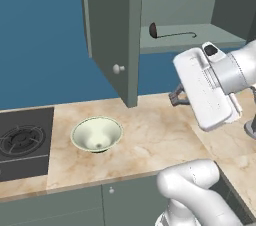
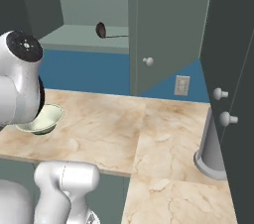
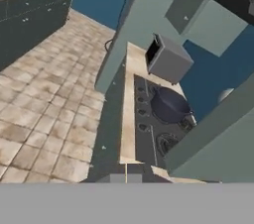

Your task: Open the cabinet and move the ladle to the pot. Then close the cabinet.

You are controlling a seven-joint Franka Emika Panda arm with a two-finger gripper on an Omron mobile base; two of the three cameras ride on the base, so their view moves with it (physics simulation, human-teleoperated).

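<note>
The ladle (image 1: 172,32) lay on the bottom shelf of the cabinet (image 1: 112,30), its dark cup head to the left and its thin handle running right, and nothing touched it. The cabinet stood open, its door swung out toward the room with the small pale knob (image 1: 118,68) near the door's lower edge; in the right base view the same ladle (image 2: 106,31) showed just left of that open door (image 2: 166,29). The pot (image 3: 170,105) sat on the stove (image 3: 156,119) in the hand view, dark and round, beside a grey boxy appliance (image 3: 168,59) further along the worktop.

The claw (image 1: 176,98) hung below the cabinet shelf and above the worktop (image 1: 150,135), well apart from the ladle. Its dark fingers were closed together and held nothing, though they were small and partly hidden behind the white hand, so the tips were hard to make out.

A pale green-white bowl (image 1: 96,134) stood on the worktop to the left of the arm, between the stove burner (image 1: 21,140) and the open door.
</note>
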